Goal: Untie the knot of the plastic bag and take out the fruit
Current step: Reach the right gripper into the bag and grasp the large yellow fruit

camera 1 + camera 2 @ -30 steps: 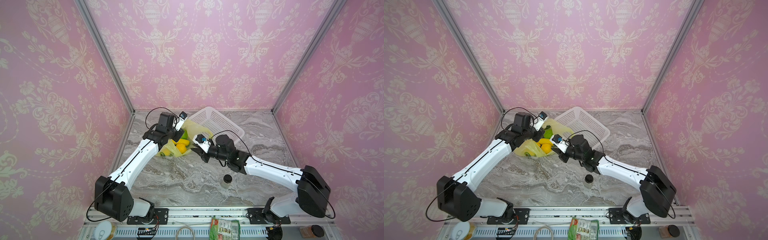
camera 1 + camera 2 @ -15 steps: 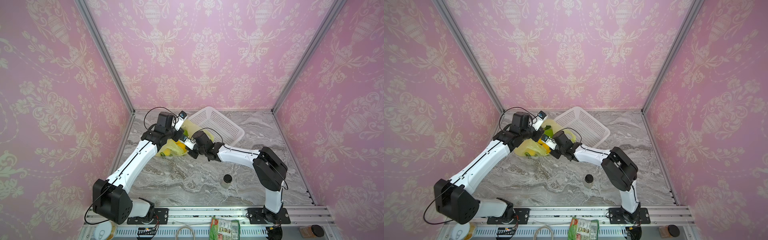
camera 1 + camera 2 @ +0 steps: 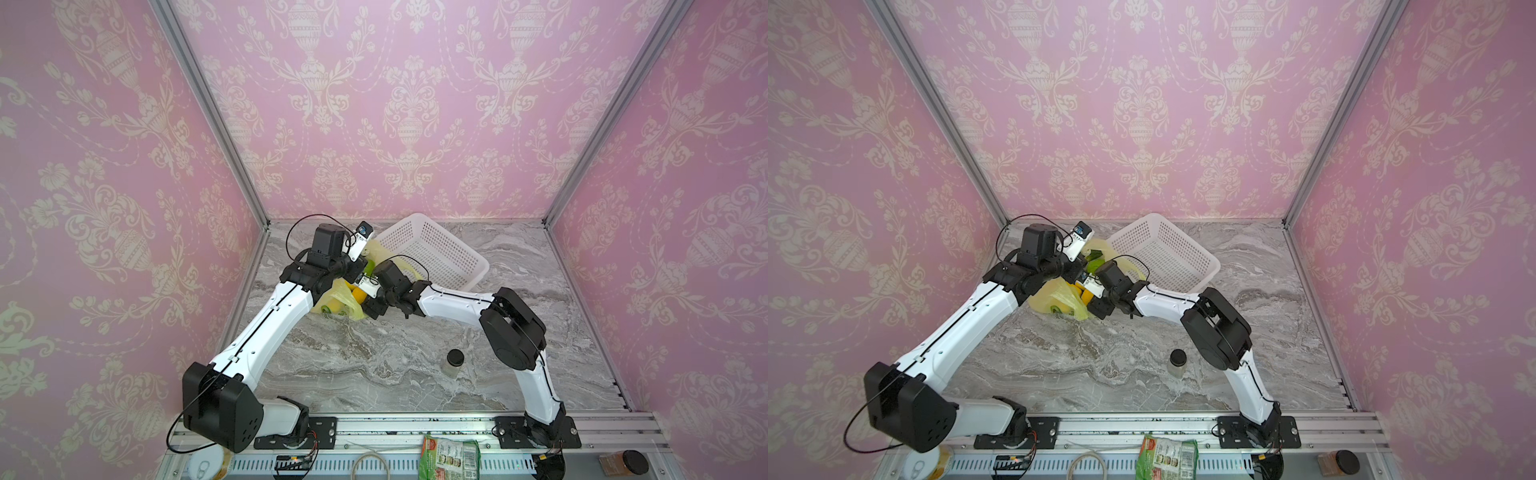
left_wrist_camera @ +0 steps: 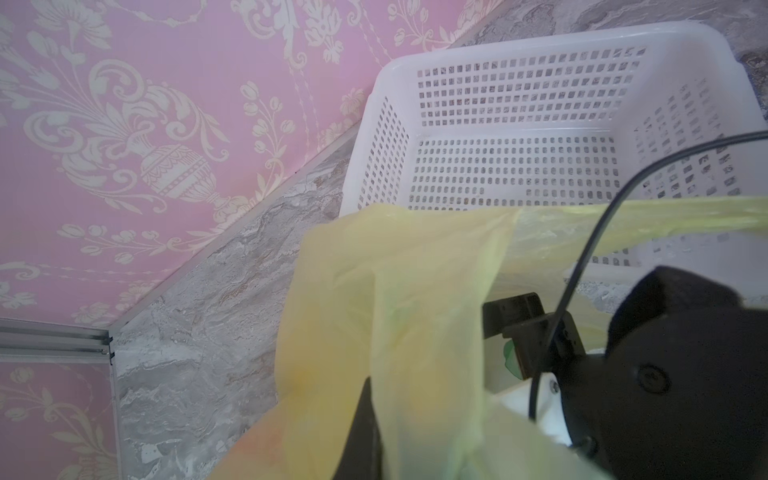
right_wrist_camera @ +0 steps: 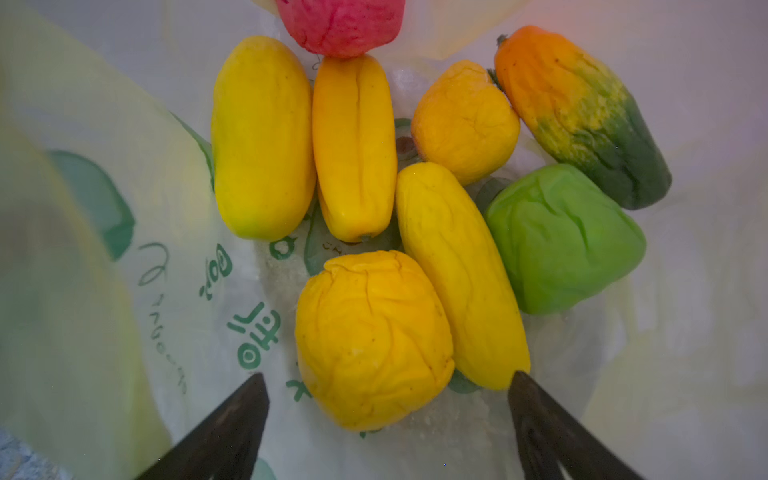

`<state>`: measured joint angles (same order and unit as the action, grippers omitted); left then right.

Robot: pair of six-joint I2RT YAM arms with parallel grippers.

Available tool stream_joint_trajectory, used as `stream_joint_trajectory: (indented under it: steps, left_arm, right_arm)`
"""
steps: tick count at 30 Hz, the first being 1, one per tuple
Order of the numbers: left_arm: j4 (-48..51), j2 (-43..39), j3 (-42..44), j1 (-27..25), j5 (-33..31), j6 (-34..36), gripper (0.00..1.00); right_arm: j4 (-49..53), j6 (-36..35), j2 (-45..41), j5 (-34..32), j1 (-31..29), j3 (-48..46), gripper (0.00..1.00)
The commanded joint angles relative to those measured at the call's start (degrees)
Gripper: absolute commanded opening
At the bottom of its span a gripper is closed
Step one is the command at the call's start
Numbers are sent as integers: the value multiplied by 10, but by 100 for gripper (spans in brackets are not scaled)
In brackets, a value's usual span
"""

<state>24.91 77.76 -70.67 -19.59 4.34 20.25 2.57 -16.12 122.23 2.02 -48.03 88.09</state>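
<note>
Fruit (image 5: 262,137) under spread right hand (image 5: 387,375) | left hand (image 4: 372,407) (clamped) grips bag (image 4: 395,299)

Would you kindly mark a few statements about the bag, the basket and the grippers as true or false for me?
1. The right gripper is open inside the plastic bag. True.
2. The white basket holds two fruits. False: no fruit shows in it.
3. The left gripper is shut on the bag. True.
4. The green fruit lies on the table. False: it lies inside the bag.
</note>
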Motion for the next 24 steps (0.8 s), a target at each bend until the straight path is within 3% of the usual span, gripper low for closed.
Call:
stream_joint_trajectory:
  steps: [1,9,13,18,24]
  left_arm:
    - [-1,-14,-9,6,20,-6,0]
    - [-1,-13,-8,6,24,-7,1]
    - [-2,-14,-9,7,24,-6,1]
    - [0,-14,-9,8,24,-6,1]
    - [-1,-15,-9,10,23,-8,2]
  right_arm:
    - [26,3,21,-5,0,28,100]
    - [88,7,80,3,0,108,99]
    - [94,10,81,5,0,111,88]
    - [67,19,37,24,0,69,61]
    - [4,27,-50,49,0,-25,50]
